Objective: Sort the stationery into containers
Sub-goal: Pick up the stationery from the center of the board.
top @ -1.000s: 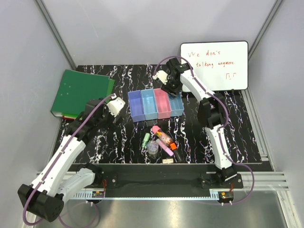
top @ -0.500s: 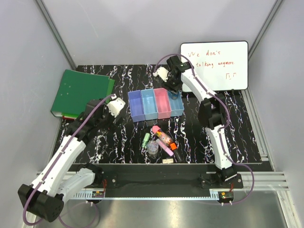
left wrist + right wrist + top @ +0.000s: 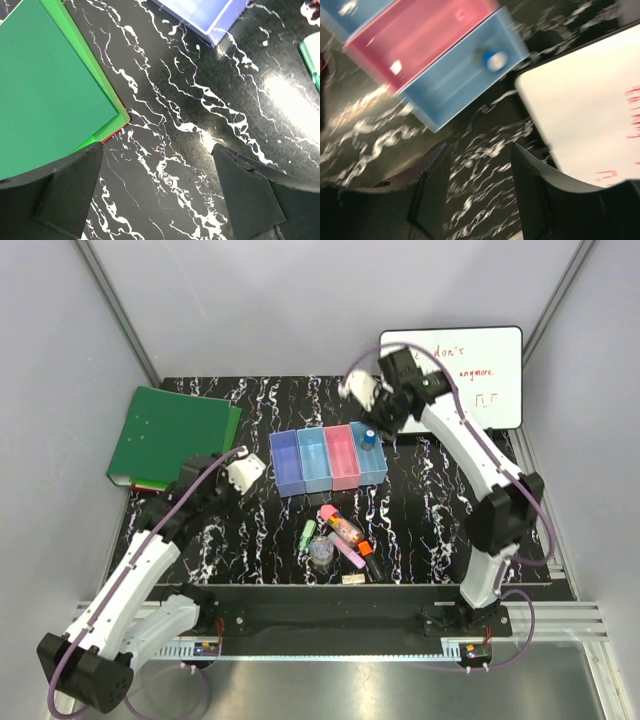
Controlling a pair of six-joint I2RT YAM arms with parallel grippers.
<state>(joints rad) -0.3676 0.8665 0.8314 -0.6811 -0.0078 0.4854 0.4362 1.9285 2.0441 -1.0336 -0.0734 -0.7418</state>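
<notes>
The containers (image 3: 328,458) are a row of a blue bin, a light blue one, a pink one and another light blue one. The blue-capped bottle (image 3: 369,436) stands in the right-hand light blue bin (image 3: 451,80) and also shows in the right wrist view (image 3: 491,59). My right gripper (image 3: 384,418) is open and empty, just behind that bin near the whiteboard. The green highlighter (image 3: 307,533), pink-capped tube (image 3: 340,526), clear jar (image 3: 321,553), pink highlighter (image 3: 348,550), orange-capped marker (image 3: 370,558) and eraser (image 3: 353,579) lie in front of the bins. My left gripper (image 3: 232,483) is open and empty over bare table left of the bins.
A green binder (image 3: 172,433) lies at the far left and fills the left of the left wrist view (image 3: 45,90). A whiteboard (image 3: 460,375) with red writing lies at the back right. The blue bin's corner (image 3: 207,17) shows above my left fingers.
My right gripper has let go of the blue-capped bottle in the right-hand light blue bin and swung back and to the right. The left arm has barely moved.
</notes>
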